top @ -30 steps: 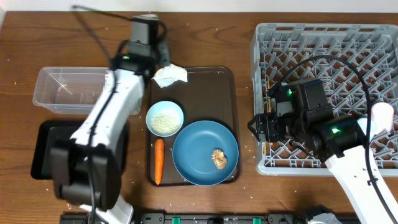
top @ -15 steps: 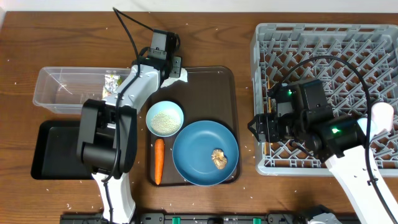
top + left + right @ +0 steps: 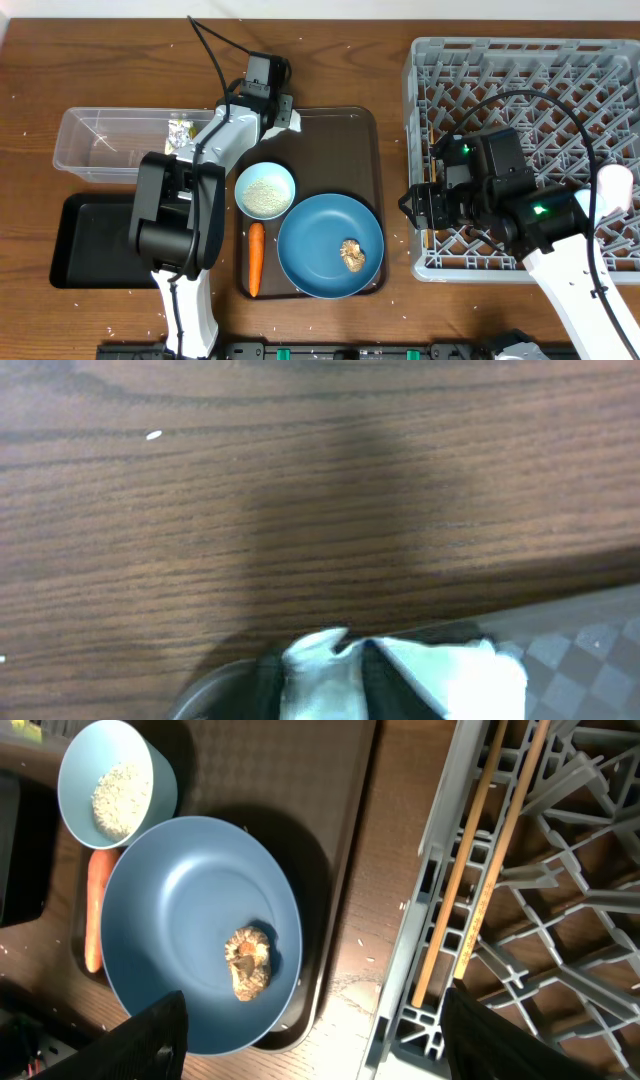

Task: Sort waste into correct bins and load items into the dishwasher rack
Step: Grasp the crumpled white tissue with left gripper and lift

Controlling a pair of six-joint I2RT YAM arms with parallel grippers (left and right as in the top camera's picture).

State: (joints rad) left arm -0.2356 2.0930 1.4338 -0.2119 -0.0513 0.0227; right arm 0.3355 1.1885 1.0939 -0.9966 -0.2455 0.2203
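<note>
Rack (image 3: pixel 520 60) on my right, only chopsticks (image 3: pixel 470 890) confirmed inside. Right gripper (image 3: pixel 412 205) hangs released and empty by its left wall, probably staged for the plate. Serving tray (image 3: pixel 365 130) carries blue plate (image 3: pixel 320 235) with tan lump (image 3: pixel 351 255), bowl (image 3: pixel 265 190) of rice (image 3: pixel 115 798), and carrot (image 3: pixel 255 258). Clear tub (image 3: pixel 90 140) holds wrapper (image 3: pixel 180 132), black tray (image 3: pixel 80 250) beside it. Left gripper (image 3: pixel 318 675) straddles tissue (image 3: pixel 440 675) at the serving tray's corner nearest the tub; I cannot tell whether it is clenched.

**Three cameras on one table**

Overhead looks straight down on the whole wooden table (image 3: pixel 340 70). Left wrist sits very close above wood and crumpled white tissue (image 3: pixel 430 670). Right wrist looks down from higher on blue plate (image 3: pixel 180 920) and dishwasher rack (image 3: pixel 520 870) edge, both shared with overhead.
</note>
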